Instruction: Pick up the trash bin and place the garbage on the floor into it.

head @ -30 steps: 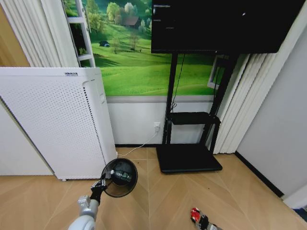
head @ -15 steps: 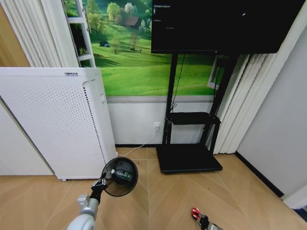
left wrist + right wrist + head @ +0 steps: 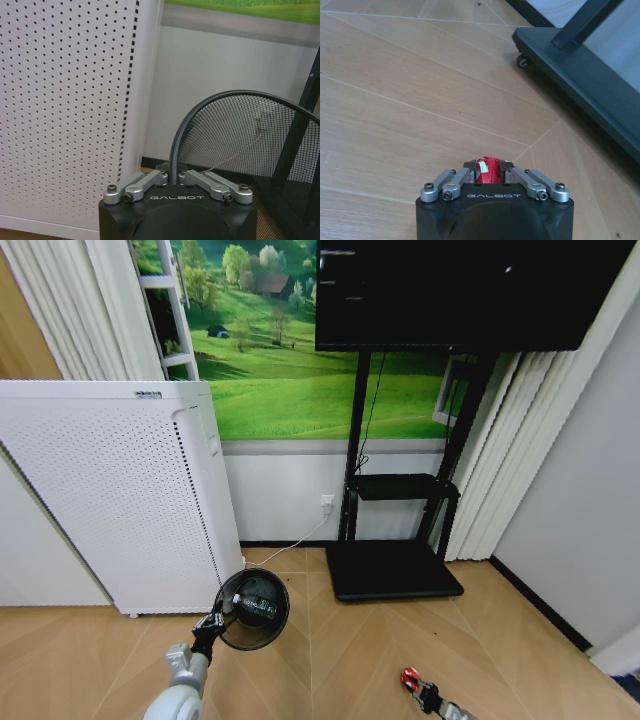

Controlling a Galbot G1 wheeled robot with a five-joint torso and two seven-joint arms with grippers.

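Note:
My left gripper (image 3: 212, 622) is shut on the rolled rim of the black wire-mesh trash bin (image 3: 250, 610), holding it tilted above the floor (image 3: 330, 660) with its mouth towards the camera. A clear bottle with a green label (image 3: 256, 608) lies inside the bin. In the left wrist view the left gripper (image 3: 172, 174) pinches the rim, with the mesh wall of the trash bin (image 3: 240, 135) just beyond it. Low at the right, my right gripper (image 3: 412, 680) is shut on a red piece of garbage (image 3: 487, 172) with a white patch, close over the parquet.
A tall white perforated appliance (image 3: 110, 490) stands against the wall just left of the bin. A black TV stand with a wheeled base (image 3: 392, 570) stands at the back centre, and the same base (image 3: 580, 65) lies ahead of the right gripper. Bare floor lies between the two arms.
The right gripper with the red piece has shifted slightly to the right. The bin and the left gripper have barely moved.

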